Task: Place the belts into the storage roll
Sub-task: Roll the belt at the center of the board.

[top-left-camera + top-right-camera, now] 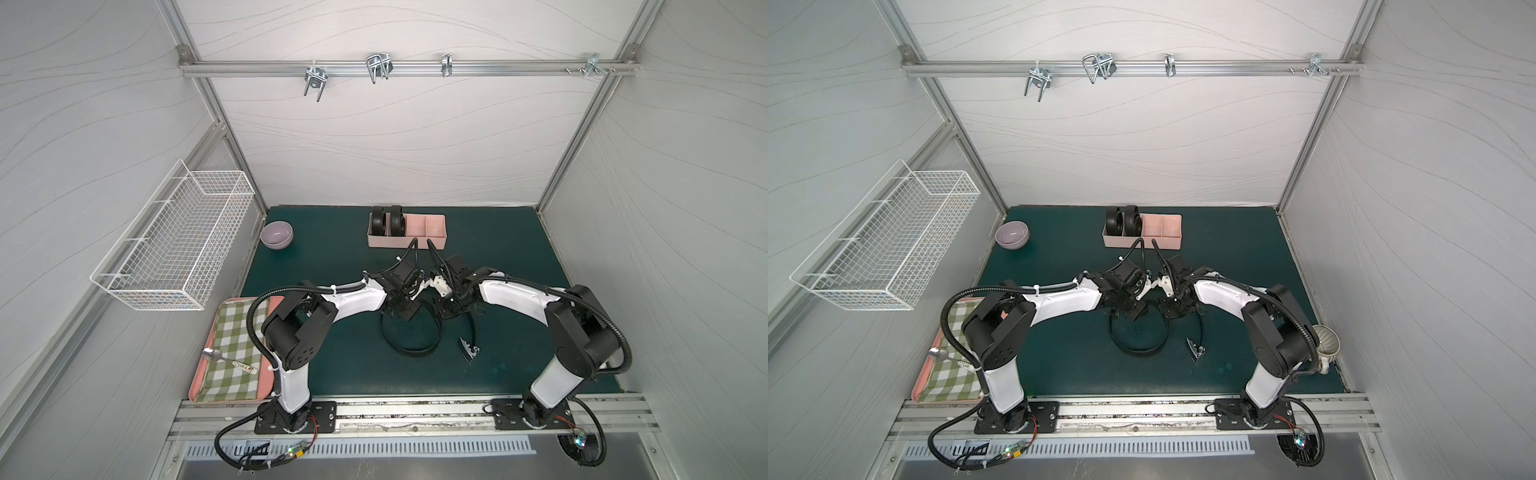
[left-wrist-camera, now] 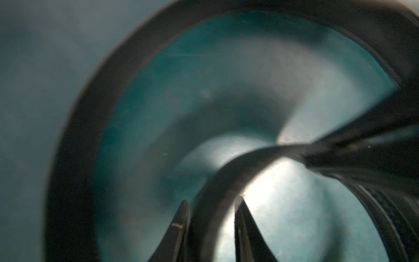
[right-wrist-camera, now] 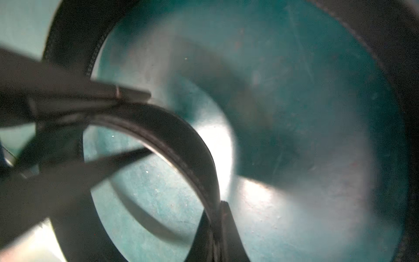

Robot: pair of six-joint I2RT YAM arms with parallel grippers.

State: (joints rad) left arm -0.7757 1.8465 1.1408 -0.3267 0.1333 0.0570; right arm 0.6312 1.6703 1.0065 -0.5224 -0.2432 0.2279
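Well, could have gone wrong in a few ways. Might have lost the belt [image 1: 409, 352] through a slip out of the right gripper [image 3: 218, 208], shut tight on the thin strap with only a small pinch. Saw the left gripper [image 2: 212, 202] open around the same belt, one finger [image 3: 133, 94] touching the strap and the other apart from it, so not holding yet. Might have let the loop spring wide and flop flat on the bench [image 1: 332, 374] by closing too late. Might also have snagged the metal buckle [image 1: 467, 353] on the bench and tugged the strap crooked. Could not have pushed so wide a loop into one little space without rolling it small first. Could have bumped the two rolled-up belts [image 1: 395, 226] too, standing on edge in the two spaces at the left arm's end of the pink box [image 1: 438, 242].

Found the loose belt in the middle of the bench, between the two arms and apart from the pink box. Stood on its thin edge, bent into a big open ring with no straight line to it. Had its round belly toward the robot's feet and its open top up at the grippers. Trailed its buckle end on the right arm's side, pointing toward the near edge of the bench. Saw the pink box lying long-ways from left to right at the far part of the bench.
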